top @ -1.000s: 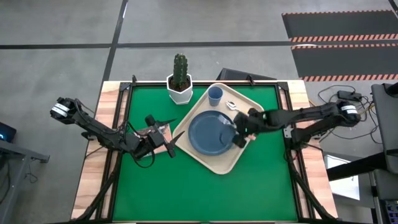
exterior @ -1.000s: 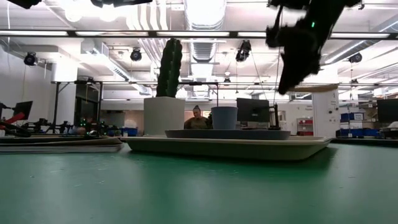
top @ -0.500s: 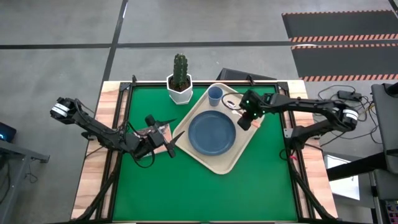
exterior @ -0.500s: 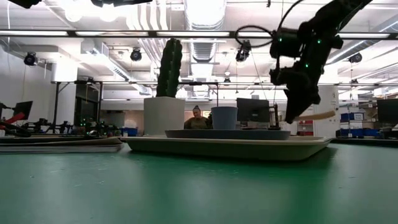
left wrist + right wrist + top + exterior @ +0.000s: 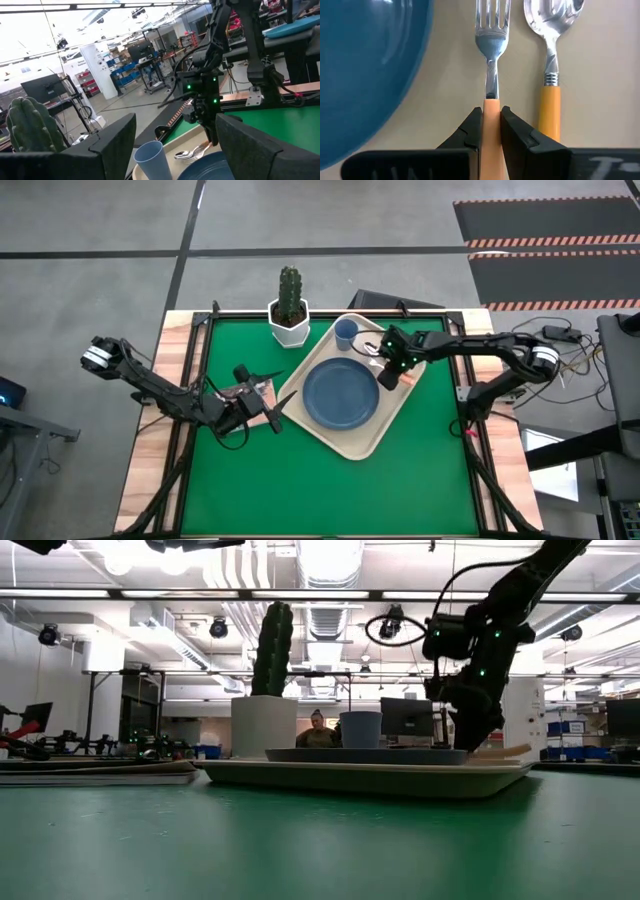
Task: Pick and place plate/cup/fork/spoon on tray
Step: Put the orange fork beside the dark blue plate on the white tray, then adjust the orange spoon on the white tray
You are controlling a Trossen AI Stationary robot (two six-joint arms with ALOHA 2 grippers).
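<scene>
Fork (image 5: 491, 75) on tray (image 5: 352, 442), pinched by right pincer (image 5: 491, 131).
Handle clamped between both fingers; tines point ahead, spoon (image 5: 553, 60) just beside, plate (image 5: 365, 75) opposite. Left pincer (image 5: 262, 408) spread over bench (image 5: 300, 480).

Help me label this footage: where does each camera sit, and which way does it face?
High: overhead, looking straight down; both arms, tray.
Low: table height, level across; right arm above tray.
Left wrist: on left arm, facing cup and right arm; own jaws apart.
Right wrist: on right arm, looking down; own jaws clamp fork beside spoon.
Shared: plate in high and right wrist.
</scene>
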